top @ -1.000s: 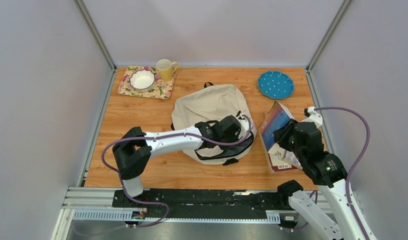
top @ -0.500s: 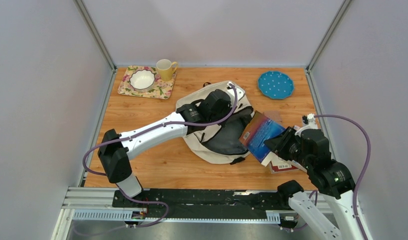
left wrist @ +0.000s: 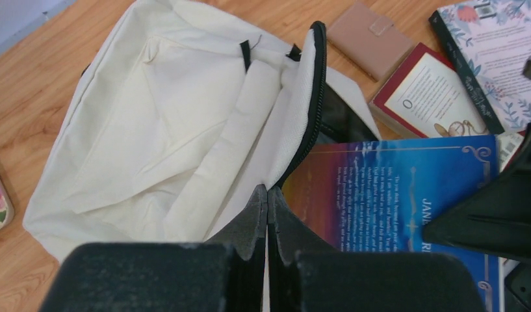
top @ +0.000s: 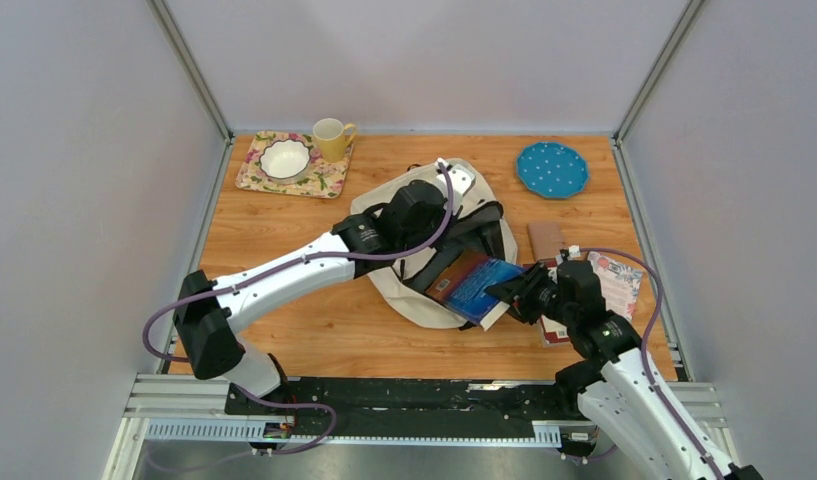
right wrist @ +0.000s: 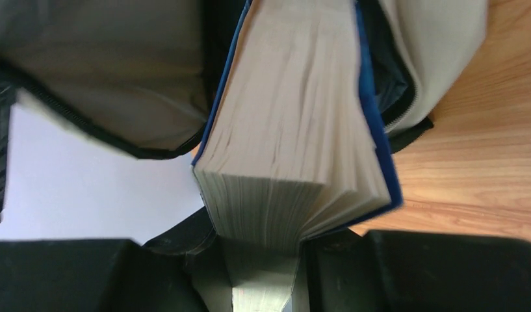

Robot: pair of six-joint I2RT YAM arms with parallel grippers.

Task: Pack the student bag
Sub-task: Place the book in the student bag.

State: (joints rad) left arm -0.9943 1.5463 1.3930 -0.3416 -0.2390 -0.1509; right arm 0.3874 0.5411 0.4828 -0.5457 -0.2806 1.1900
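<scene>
One large cream backpack [left wrist: 152, 123] of soft, creased fabric slumps at the middle of the wood-grain tabletop [top: 284, 240], its black-zippered rim pinched tight and held up by the left gripper [left wrist: 268, 195]. The right gripper [right wrist: 262, 266] clamps a thick blue-covered paperback [right wrist: 295, 130], whose far end sits inside the gaping mouth. Just beside the bag lie a tan leather wallet [left wrist: 373, 39], a red-bordered book [left wrist: 425, 91] and a floral-covered book [left wrist: 490, 45].
</scene>
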